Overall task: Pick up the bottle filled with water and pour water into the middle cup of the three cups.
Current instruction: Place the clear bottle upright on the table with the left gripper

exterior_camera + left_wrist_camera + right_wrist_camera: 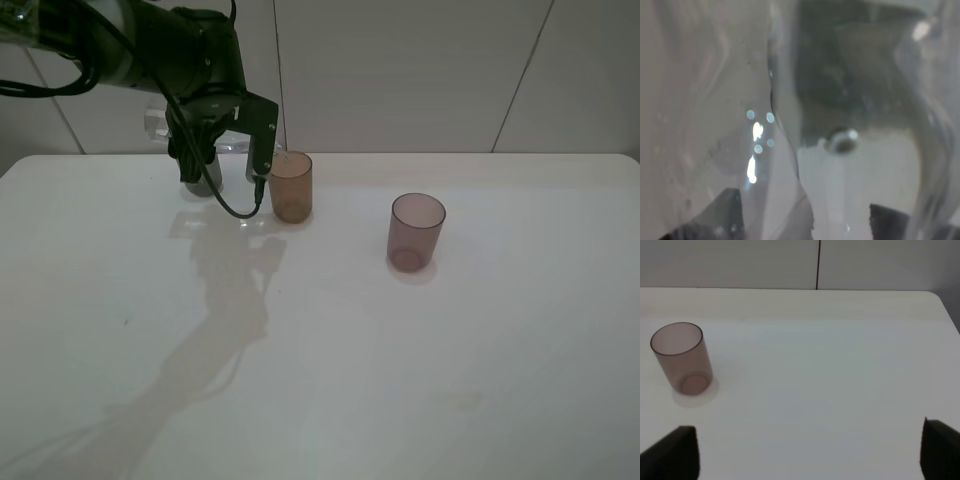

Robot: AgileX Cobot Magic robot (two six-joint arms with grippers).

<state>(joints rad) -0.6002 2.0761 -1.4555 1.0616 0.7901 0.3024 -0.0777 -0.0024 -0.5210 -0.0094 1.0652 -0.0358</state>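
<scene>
My left gripper [215,135] is shut on the clear bottle [160,122] and holds it tipped on its side above the table, its neck end pointing at the rim of the amber middle cup [291,186]. The bottle [840,125] fills the left wrist view between the dark fingertips [725,215]; a bubble shows in the water [842,142]. I cannot make out a stream. The smoky grey cup [203,182] stands partly hidden behind the gripper. The mauve cup [415,232] stands to the right, and also shows in the right wrist view [680,357]. My right gripper [807,450] is open and empty.
The white table [400,360] ends at a pale tiled wall [420,70] close behind the cups. A black cable [235,210] hangs from the left gripper next to the amber cup. The right arm is outside the exterior view.
</scene>
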